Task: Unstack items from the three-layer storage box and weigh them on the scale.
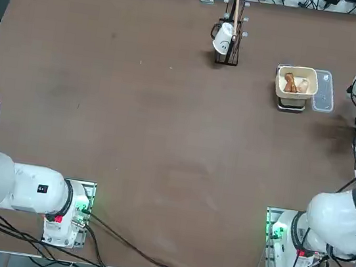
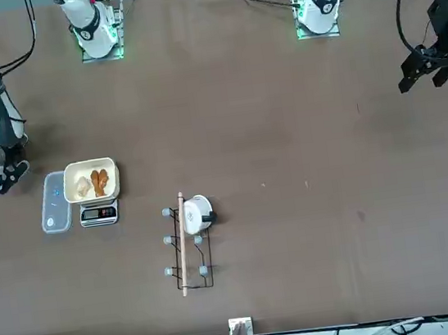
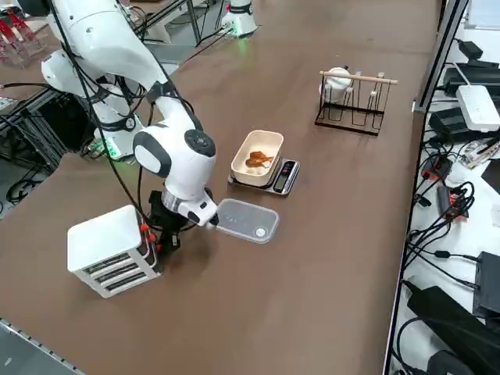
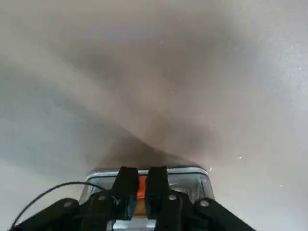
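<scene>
White storage box (image 3: 109, 250) faces the right gripper (image 4: 139, 187), pinching its orange tab (image 4: 141, 186)

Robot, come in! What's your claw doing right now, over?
Right gripper at the storage box, closing on an orange bit of it. Scale tray already holds brown and pale pieces. Clear lid lies beside the gripper, nothing blocking.

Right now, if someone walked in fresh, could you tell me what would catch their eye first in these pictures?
Most likely the big white right arm bent low at the table's edge, its hand pressed against the white storage box, fingers nipping a small orange tab. Next, the scale near the middle, its cream tray already holding brown and pale food pieces, with a clear lid lying flat beside it. Further back stands a dark wire rack with a white cup.
</scene>
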Tool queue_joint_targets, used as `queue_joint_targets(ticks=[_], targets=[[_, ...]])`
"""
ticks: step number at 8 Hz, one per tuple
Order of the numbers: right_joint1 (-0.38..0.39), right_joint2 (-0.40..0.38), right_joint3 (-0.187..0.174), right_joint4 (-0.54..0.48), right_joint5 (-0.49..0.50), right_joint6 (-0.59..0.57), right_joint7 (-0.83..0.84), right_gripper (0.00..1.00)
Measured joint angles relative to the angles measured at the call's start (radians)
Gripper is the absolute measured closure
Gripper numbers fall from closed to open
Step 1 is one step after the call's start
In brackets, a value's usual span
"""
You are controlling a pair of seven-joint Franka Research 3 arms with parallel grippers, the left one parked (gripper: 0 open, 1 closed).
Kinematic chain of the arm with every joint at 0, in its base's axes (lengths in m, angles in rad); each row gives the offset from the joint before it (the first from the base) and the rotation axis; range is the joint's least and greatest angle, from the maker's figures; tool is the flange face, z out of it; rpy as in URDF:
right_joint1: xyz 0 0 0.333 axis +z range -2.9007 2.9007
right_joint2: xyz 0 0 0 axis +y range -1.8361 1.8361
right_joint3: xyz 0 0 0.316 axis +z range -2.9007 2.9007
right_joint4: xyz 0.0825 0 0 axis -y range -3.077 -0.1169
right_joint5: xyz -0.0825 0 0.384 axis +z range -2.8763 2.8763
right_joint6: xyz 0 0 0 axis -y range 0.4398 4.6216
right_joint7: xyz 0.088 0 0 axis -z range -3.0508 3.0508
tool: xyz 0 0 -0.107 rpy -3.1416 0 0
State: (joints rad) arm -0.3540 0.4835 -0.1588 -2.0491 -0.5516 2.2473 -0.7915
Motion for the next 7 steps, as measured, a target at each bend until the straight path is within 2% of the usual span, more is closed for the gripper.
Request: queue_joint_targets(ticks=[7], targets=[[0.023,0.001,0.003,0.008,-0.007,-0.023,0.034,0.89]])
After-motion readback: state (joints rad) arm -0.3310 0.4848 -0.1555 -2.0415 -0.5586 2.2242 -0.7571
